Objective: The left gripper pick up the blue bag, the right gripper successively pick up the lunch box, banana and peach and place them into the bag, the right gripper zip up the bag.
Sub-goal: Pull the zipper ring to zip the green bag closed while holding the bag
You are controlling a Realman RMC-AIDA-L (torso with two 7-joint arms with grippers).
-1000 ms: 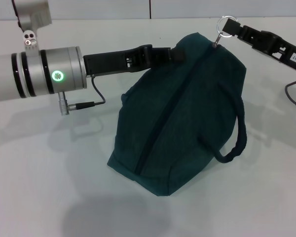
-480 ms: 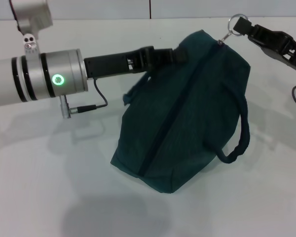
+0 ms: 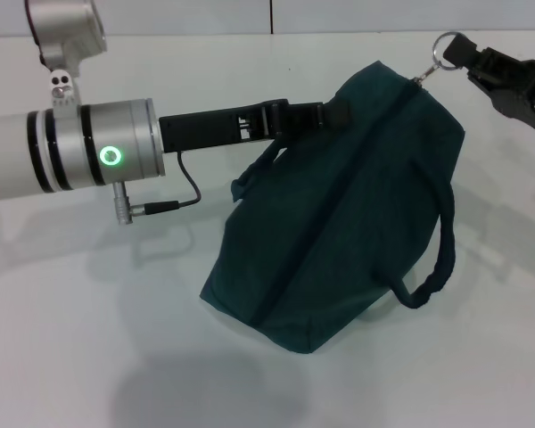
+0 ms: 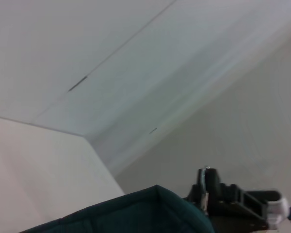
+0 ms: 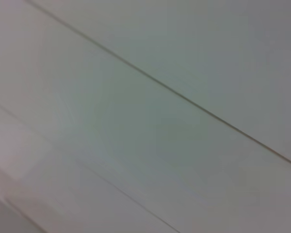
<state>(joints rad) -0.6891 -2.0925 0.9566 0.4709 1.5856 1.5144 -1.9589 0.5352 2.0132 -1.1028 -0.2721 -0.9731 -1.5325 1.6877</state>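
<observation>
The blue bag (image 3: 339, 223) stands tilted on the white table, its zipper line running closed from the lower end up to the top corner. My left gripper (image 3: 333, 112) is shut on the bag's upper left edge. My right gripper (image 3: 455, 55) is at the bag's top right corner, shut on the ring zipper pull (image 3: 443, 49). One loop handle (image 3: 432, 267) hangs on the right side and the other (image 3: 250, 178) on the left. The left wrist view shows the bag's top edge (image 4: 136, 213) and the right gripper (image 4: 223, 199) beyond it. The lunch box, banana and peach are out of view.
The white table (image 3: 89, 339) surrounds the bag. A thin cable (image 3: 183, 192) loops under my left wrist. The right wrist view shows only a pale surface with a seam (image 5: 160, 87).
Both grippers have shifted to the right, and the bag's top has moved with them. The ring pull now sits farther right.
</observation>
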